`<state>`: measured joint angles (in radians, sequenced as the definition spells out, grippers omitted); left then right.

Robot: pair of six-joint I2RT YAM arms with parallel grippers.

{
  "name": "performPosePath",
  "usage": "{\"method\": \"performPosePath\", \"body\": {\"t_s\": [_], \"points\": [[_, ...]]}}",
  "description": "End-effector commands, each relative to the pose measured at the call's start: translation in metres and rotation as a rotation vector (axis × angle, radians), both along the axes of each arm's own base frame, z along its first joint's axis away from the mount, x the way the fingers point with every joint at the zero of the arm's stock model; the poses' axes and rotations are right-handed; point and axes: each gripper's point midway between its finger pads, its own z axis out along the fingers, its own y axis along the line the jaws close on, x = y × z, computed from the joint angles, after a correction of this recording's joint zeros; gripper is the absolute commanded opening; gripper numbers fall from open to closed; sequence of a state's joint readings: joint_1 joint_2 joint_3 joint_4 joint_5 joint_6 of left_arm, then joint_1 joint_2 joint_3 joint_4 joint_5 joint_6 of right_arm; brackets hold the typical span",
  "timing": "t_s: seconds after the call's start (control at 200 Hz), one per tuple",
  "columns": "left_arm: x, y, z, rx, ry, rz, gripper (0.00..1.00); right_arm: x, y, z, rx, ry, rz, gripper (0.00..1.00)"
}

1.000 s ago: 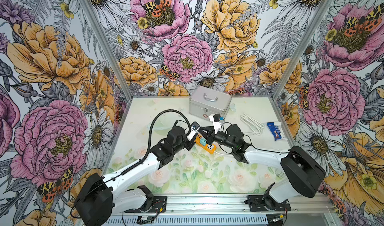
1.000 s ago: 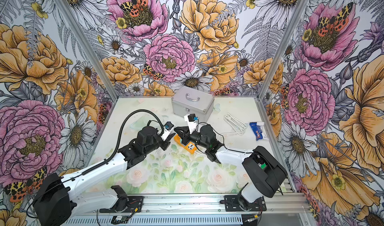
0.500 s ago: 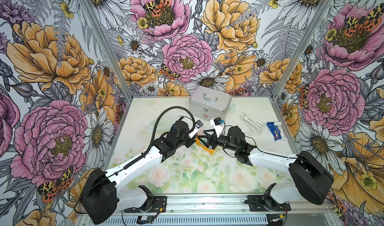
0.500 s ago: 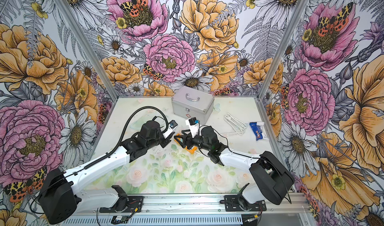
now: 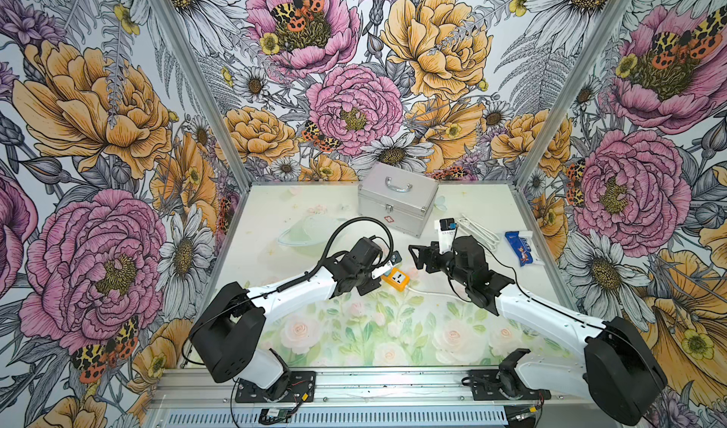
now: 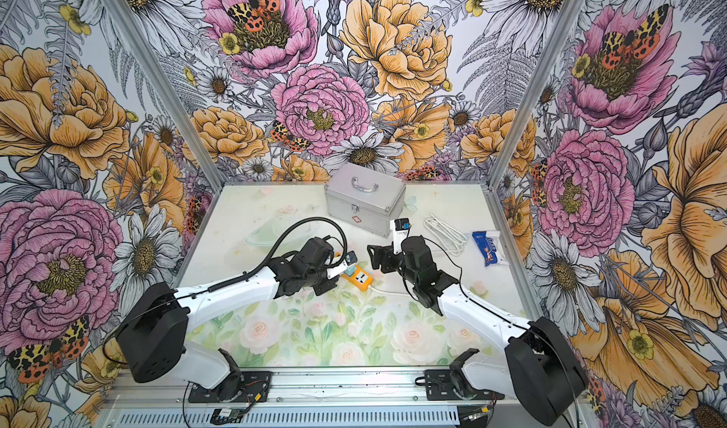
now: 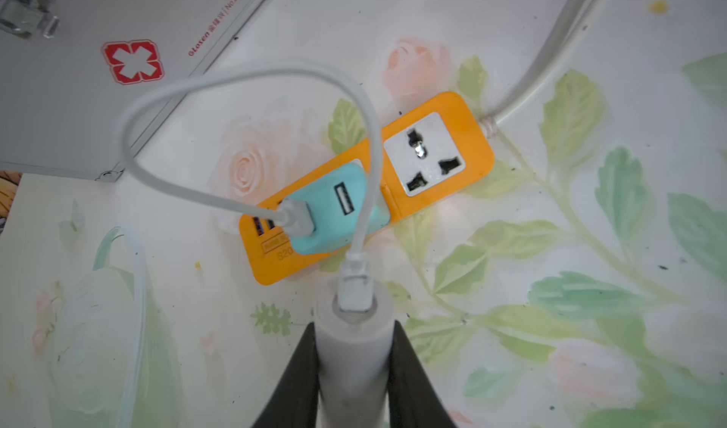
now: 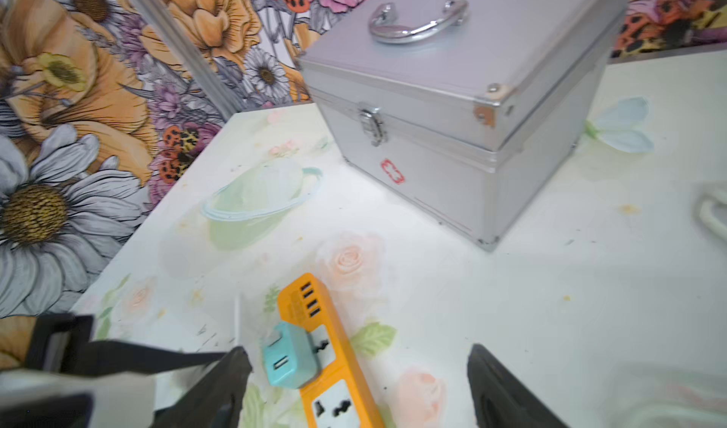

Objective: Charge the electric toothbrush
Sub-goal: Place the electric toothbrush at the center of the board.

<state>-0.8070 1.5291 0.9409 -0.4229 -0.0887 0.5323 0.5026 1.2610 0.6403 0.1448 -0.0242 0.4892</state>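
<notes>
Centre of frame in both top views: left hand (image 7: 354, 327) clamped on the base end of the electric toothbrush (image 7: 354, 367), close over the counter (image 7: 590, 33) beside the orange power strip (image 7: 393, 198). White cable (image 7: 126, 143) runs from the handle's end in a slack loop to the teal adapter (image 7: 334, 213) on the strip. Right hand (image 8: 358, 363) apart, empty, near the strip. Judgement: plug looks seated. Lay the handle down close by, keep the loop slack, and release only once it rests.
</notes>
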Motion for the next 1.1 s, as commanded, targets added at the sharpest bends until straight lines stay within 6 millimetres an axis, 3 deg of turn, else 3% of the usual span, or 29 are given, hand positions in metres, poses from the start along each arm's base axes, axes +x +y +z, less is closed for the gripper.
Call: {"method": "performPosePath", "body": {"t_s": [0.0, 0.115, 0.27, 0.33, 0.485, 0.5, 0.515, 0.525, 0.63, 0.771, 0.901, 1.006, 1.096], "points": [[-0.007, -0.010, -0.006, 0.050, 0.029, -0.072, 0.00, 0.016, -0.032, -0.032, -0.046, 0.126, -0.152, 0.94], [-0.013, -0.018, -0.022, 0.083, 0.067, -0.101, 0.00, 0.025, -0.044, -0.050, -0.071, 0.168, -0.198, 0.96], [-0.019, -0.024, -0.043, 0.124, 0.118, -0.125, 0.00, 0.029, -0.054, -0.059, -0.098, 0.180, -0.222, 0.98], [-0.021, -0.025, -0.052, 0.147, 0.137, -0.132, 0.06, 0.030, -0.057, -0.058, -0.105, 0.175, -0.227, 0.99], [-0.023, -0.031, -0.065, 0.181, 0.160, -0.139, 0.45, 0.031, -0.061, -0.057, -0.114, 0.175, -0.233, 1.00], [-0.023, -0.031, -0.065, 0.181, 0.160, -0.140, 0.58, 0.031, -0.062, -0.056, -0.116, 0.174, -0.233, 1.00], [-0.023, -0.031, -0.065, 0.180, 0.158, -0.139, 0.87, 0.032, -0.063, -0.056, -0.117, 0.172, -0.233, 1.00], [-0.022, -0.031, -0.064, 0.181, 0.156, -0.139, 0.96, 0.032, -0.063, -0.056, -0.120, 0.172, -0.232, 0.99], [-0.018, -0.030, -0.061, 0.197, 0.128, -0.126, 0.99, 0.031, -0.068, -0.050, -0.148, 0.157, -0.223, 1.00], [-0.021, -0.036, -0.031, 0.138, 0.093, -0.135, 0.99, 0.028, -0.080, -0.036, -0.234, 0.115, -0.202, 1.00], [-0.029, -0.039, 0.010, 0.034, 0.074, -0.122, 0.99, 0.024, -0.104, -0.022, -0.297, 0.072, -0.247, 1.00], [-0.028, -0.030, 0.045, -0.044, 0.020, -0.041, 0.99, 0.022, -0.133, -0.014, -0.370, 0.052, -0.314, 1.00], [-0.011, -0.006, 0.078, -0.137, -0.047, 0.120, 0.99, 0.020, -0.171, -0.012, -0.446, 0.046, -0.430, 1.00]]}}
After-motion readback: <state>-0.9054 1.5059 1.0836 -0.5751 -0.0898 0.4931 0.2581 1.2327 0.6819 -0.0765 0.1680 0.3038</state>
